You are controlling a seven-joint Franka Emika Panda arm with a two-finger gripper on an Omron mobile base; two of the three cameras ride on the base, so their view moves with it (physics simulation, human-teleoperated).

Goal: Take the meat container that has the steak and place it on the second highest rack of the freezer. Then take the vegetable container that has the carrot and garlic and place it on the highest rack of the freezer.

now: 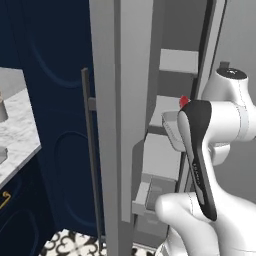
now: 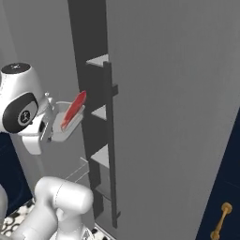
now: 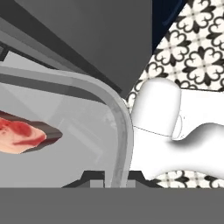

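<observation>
My gripper (image 3: 113, 178) is clamped on the rim of the tray (image 3: 118, 131), its dark fingers (image 3: 89, 177) pinching the near edge in the hand view. The tray (image 2: 63, 123) hangs in the air just in front of the open freezer (image 2: 164, 93), roughly level, and the steak (image 2: 74, 108) sits inside it. In the left base view the tray (image 1: 171, 129) lies level with one of the upper shelves (image 1: 165, 111), near its front edge but not yet on it. I judge this as the first half of the task: carrying the meat to the second highest rack. Next I need to push the tray in over that shelf and only then let go
</observation>
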